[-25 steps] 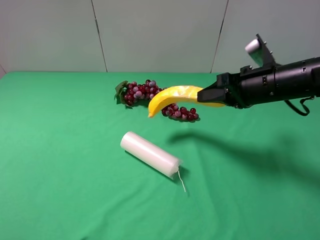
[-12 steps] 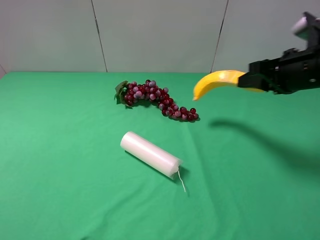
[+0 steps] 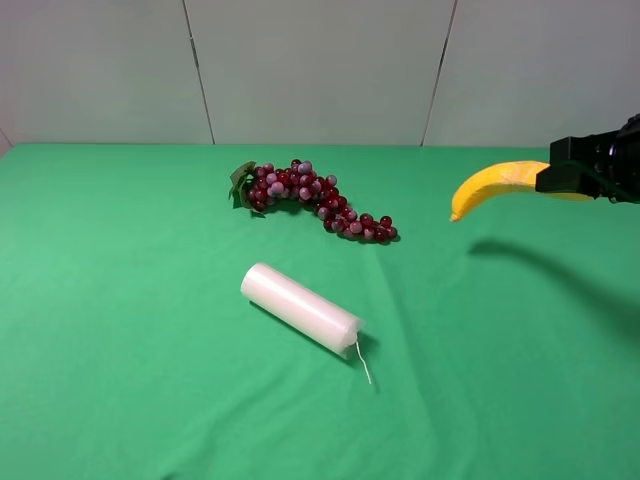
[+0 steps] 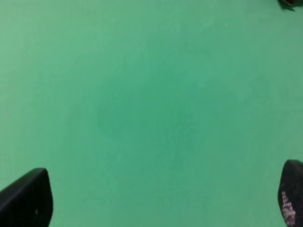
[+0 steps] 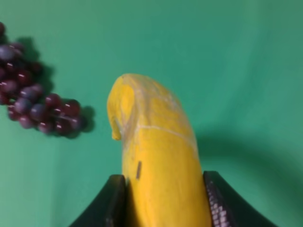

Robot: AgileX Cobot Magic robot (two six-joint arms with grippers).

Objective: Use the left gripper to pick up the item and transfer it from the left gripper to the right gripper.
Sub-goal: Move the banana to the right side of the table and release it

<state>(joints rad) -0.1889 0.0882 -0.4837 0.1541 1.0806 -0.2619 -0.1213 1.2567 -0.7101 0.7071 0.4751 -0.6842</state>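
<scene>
**Banana held high in my right claw**

My right gripper (image 5: 163, 201) is closed tight on the banana (image 5: 158, 161). One black finger presses on each side of it. In the high view the banana (image 3: 497, 183) hangs in the air off to the right, well above the green table (image 3: 150, 400). Its free tip points back toward the middle. It touches nothing but my claw.

My left gripper (image 4: 156, 198) is open wide. I can only see the two finger tips at the edges of its own camera view, with bare green cloth between them. It holds nothing. I cannot find it in the high view.

So I think no hand-over has taken place.

What could go wrong now? I only hold the banana near one end. The long free end sticks far out. If I swing my arm fast, that heavy end could twist in my fingers and slip out. The skin looks smooth and round, so my grip may not be strong. If it falls, it would drop onto the cloth and could roll.

The grapes (image 3: 315, 200) and the white roll (image 3: 300, 308) sit well away from the banana. They are safe unless I reach back over them. My arm is also near the edge of the high view, so it is hard to tell how the rest of it sits.
</scene>
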